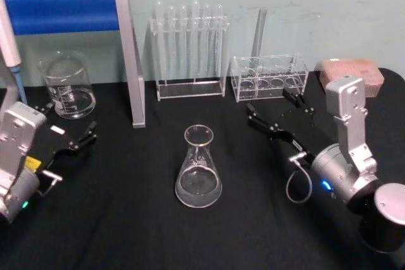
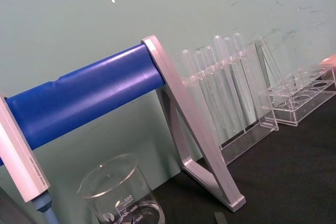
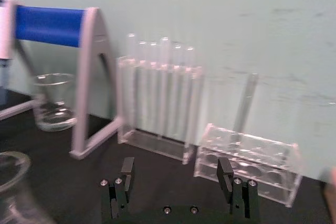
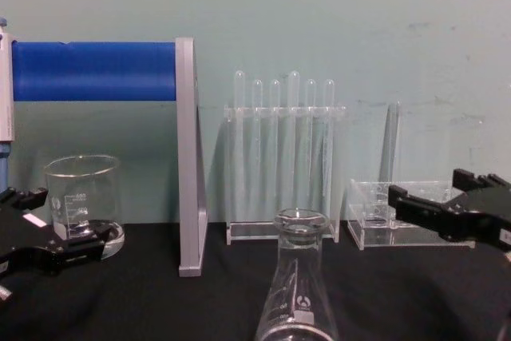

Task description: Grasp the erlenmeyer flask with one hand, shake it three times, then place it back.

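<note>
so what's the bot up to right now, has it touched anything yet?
Nothing is held yet. The erlenmeyer flask stands upright and untouched at mid-table on the black cloth. The right hand is open, hovering right of and beyond the flask, in front of the small clear rack. The left hand is also open, at the table's left side by the beaker.

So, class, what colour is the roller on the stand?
Blue roller; chest view shows it best.
</note>
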Controlling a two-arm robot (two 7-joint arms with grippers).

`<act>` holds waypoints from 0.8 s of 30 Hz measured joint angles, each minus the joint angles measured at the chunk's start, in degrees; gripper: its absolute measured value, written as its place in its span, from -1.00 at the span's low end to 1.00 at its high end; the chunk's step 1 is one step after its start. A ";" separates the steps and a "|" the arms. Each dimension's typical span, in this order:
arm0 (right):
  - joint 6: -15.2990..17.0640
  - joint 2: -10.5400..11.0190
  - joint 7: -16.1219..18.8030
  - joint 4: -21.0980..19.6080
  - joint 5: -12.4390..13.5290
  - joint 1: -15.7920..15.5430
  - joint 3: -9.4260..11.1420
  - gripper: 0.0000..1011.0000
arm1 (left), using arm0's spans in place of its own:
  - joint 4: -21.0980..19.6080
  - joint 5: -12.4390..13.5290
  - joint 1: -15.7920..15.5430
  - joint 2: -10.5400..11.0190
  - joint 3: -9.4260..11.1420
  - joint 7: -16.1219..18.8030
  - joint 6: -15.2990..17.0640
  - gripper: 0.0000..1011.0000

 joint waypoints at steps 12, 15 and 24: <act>-3.42 -5.32 -9.18 8.11 -9.31 3.19 -0.24 0.98 | 0.00 0.00 0.00 0.00 0.00 0.00 0.00 0.98; -3.72 -5.56 -9.45 9.00 -10.40 3.42 -0.44 0.98 | 0.00 0.00 0.00 0.00 0.00 0.00 0.00 0.98; -3.84 -6.32 -9.23 10.36 -12.66 3.51 -0.17 0.98 | 0.00 0.00 0.00 0.00 0.00 0.00 0.00 0.98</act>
